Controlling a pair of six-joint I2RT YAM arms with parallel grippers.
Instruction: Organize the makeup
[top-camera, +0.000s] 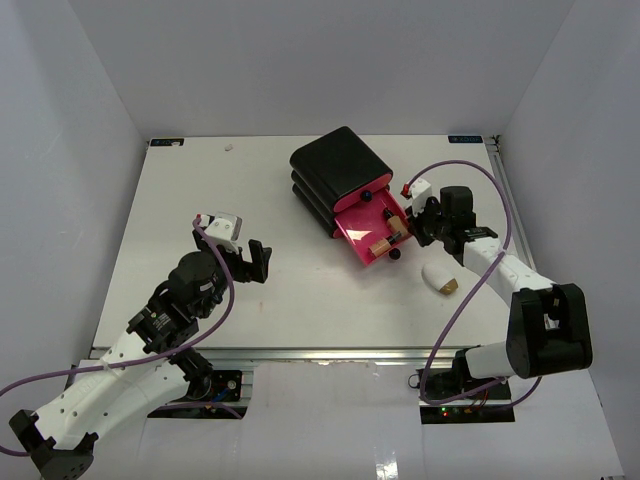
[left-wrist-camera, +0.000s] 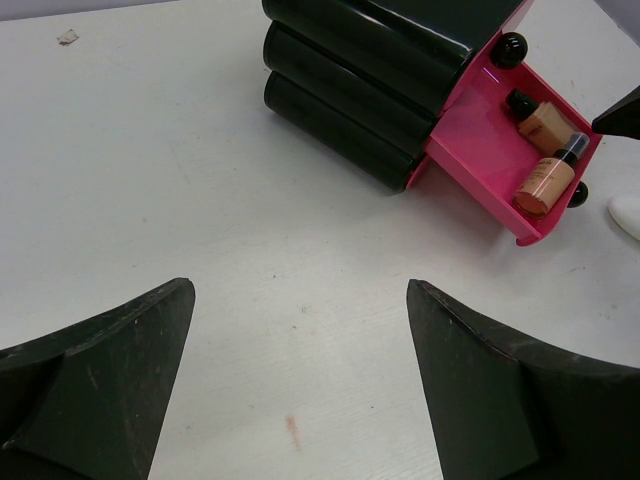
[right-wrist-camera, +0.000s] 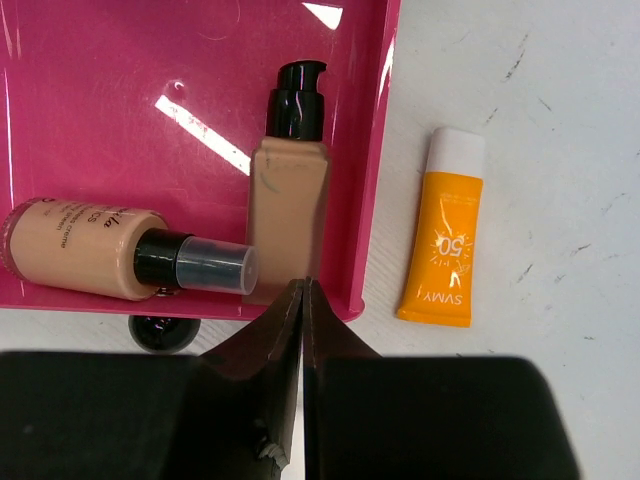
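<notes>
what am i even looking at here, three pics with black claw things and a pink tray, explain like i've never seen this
It is one table seen by three cameras. The overhead picture shows two robot arms bolted at the near edge. Each ends in a two-finger claw: the left gripper stands wide open over bare table and holds nothing; the right gripper is shut and empty, by the drawer.

The other two pictures come from cameras on the wrists, so the black wedges at the bottom are each arm's own fingers.

On the table stands a black box with pink drawers, its middle pink drawer pulled out. Two tan bottles with dark caps lie inside: a round one and a square one. Beside the drawer lies an orange tube with a white cap. A white oval tube with a tan end lies nearer the arms.
</notes>
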